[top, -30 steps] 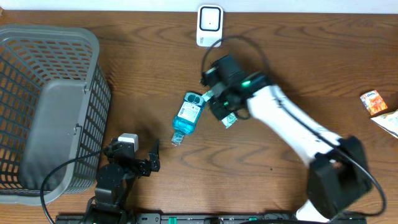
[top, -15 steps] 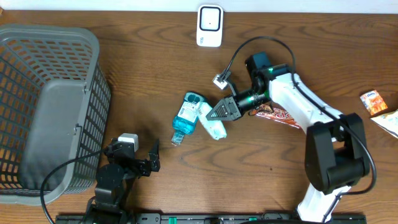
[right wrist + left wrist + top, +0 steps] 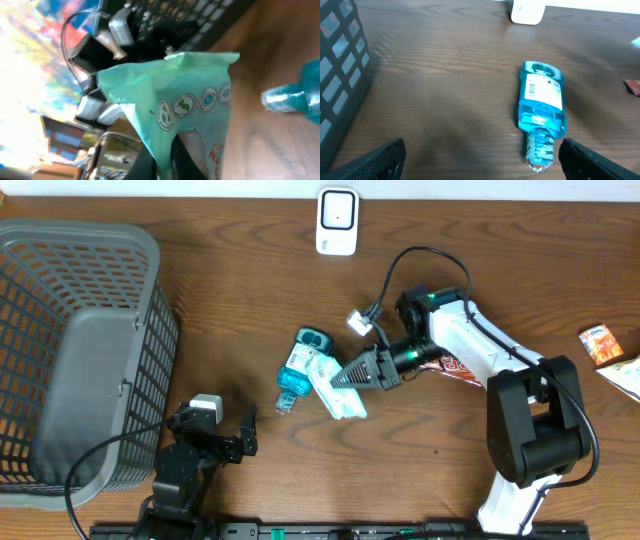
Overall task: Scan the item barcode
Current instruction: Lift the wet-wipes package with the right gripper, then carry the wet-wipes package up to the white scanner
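The right gripper [image 3: 340, 380] is pinched shut on an edge of the pouch [image 3: 345, 402], just beside the bottle [image 3: 300, 365] and well apart from the scanner [image 3: 337, 222], so the floppy pack could slip or sag and turn its barcode, which I cannot see, away, while the left gripper [image 3: 482, 145] stands open and empty.

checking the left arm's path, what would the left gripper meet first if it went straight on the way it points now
Likely the blue bottle, lying cap end toward the left gripper, slightly right of centre between its open fingers; depth is unclear.
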You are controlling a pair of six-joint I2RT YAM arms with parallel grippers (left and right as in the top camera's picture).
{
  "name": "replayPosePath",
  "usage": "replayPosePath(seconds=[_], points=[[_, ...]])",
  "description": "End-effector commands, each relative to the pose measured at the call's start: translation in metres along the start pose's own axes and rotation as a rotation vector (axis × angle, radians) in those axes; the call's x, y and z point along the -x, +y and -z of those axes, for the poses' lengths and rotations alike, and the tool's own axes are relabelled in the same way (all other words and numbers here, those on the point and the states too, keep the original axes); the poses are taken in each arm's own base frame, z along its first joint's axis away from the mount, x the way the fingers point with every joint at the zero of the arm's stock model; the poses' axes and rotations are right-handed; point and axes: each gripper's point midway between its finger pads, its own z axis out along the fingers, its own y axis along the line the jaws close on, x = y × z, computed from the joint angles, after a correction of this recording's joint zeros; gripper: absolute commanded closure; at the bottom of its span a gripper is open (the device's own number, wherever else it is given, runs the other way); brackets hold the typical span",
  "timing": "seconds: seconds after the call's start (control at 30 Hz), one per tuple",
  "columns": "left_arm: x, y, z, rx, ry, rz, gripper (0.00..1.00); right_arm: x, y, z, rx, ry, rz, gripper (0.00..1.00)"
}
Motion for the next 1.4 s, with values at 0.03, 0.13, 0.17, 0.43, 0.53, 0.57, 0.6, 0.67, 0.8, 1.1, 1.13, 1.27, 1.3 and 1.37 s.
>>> replayPosePath(seconds=[0.03, 0.13, 0.17, 0.43, 0.53, 0.57, 0.6, 0.67, 0.8, 1.1, 1.13, 1.27, 1.3, 1.37], points=[[-0.013, -0.001, -0.003, -0.010, 0.035, -0.017, 0.02, -0.006, 0.023, 0.003, 0.043, -0.038, 0.290, 0.99], [-0.013, -0.001, -0.003, -0.010, 0.035, -0.017, 0.02, -0.016, 0.033, 0.003, 0.049, -0.004, 0.326, 0.99], [-0.013, -0.001, -0.003, -0.010, 0.035, -0.017, 0.02, -0.017, 0.033, 0.002, 0.049, 0.005, 0.326, 0.99], [-0.013, -0.001, -0.003, -0.010, 0.035, -0.017, 0.02, -0.021, 0.034, -0.001, 0.052, 0.032, 0.330, 0.99], [-0.013, -0.001, -0.003, -0.010, 0.035, -0.017, 0.02, -0.022, 0.035, -0.002, 0.055, 0.039, 0.324, 0.99], [-0.013, -0.001, -0.003, -0.010, 0.035, -0.017, 0.02, -0.023, 0.035, -0.003, 0.057, 0.041, 0.319, 0.99], [-0.013, -0.001, -0.003, -0.010, 0.035, -0.017, 0.02, -0.023, 0.035, -0.004, 0.058, 0.043, 0.316, 0.99], [-0.013, -0.001, -0.003, -0.010, 0.035, -0.017, 0.02, -0.024, 0.036, -0.006, 0.062, 0.048, 0.317, 0.99], [-0.013, -0.001, -0.003, -0.010, 0.035, -0.017, 0.02, -0.025, 0.038, -0.009, 0.070, 0.059, 0.320, 0.99], [-0.013, -0.001, -0.003, -0.010, 0.035, -0.017, 0.02, -0.015, 0.049, -0.004, 0.020, 0.140, 0.253, 0.98], [-0.013, -0.001, -0.003, -0.010, 0.035, -0.017, 0.02, -0.013, 0.053, -0.003, 0.010, 0.150, 0.258, 0.98], [-0.013, -0.001, -0.003, -0.010, 0.035, -0.017, 0.02, -0.010, 0.074, 0.001, -0.034, 0.186, 0.330, 0.98], [-0.013, -0.001, -0.003, -0.010, 0.035, -0.017, 0.02, -0.011, 0.079, 0.002, -0.044, 0.194, 0.355, 0.99], [-0.013, -0.001, -0.003, -0.010, 0.035, -0.017, 0.02, -0.015, 0.088, 0.005, -0.076, 0.220, 0.390, 0.98]])
